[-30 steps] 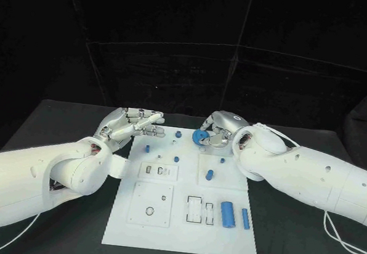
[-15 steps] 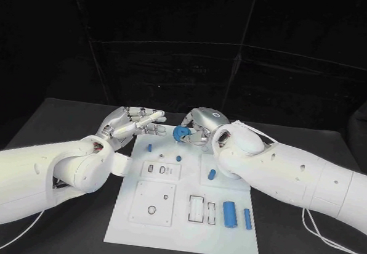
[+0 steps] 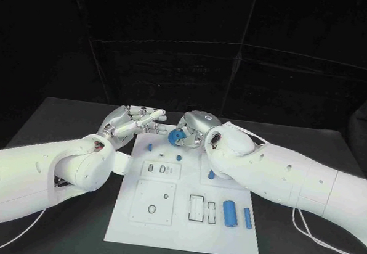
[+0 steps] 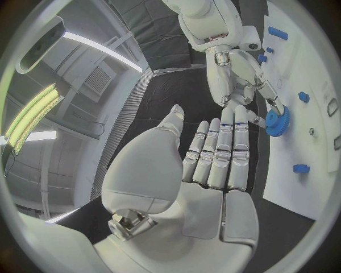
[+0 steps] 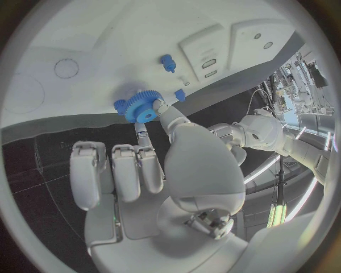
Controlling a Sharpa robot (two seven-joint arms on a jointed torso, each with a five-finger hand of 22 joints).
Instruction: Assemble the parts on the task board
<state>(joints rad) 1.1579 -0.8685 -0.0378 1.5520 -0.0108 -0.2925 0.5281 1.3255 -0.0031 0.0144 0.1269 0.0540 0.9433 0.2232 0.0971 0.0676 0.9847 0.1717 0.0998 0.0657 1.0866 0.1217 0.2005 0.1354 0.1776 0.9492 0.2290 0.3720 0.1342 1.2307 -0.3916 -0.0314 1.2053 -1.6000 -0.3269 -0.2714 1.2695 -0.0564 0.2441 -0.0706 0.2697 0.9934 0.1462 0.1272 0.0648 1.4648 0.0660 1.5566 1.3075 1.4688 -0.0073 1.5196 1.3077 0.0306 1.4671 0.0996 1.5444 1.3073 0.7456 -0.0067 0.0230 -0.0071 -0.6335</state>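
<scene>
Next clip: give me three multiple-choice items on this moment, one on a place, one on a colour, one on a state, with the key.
1. Where are the two blue cylinders lying side by side?
A. near-right part of the task board
B. far-left corner of the board
C. on the black table

2. What colour is the gear?
A. grey
B. blue
C. white

3. What is the left hand doing?
A. gripping the gear
B. pressing on the board
C. holding nothing, fingers extended

Key:
1 A: the blue cylinders lie on the task board at its near right.
2 B: the gear in the right hand is blue.
3 C: the left hand has straight fingers with nothing in them.
</scene>
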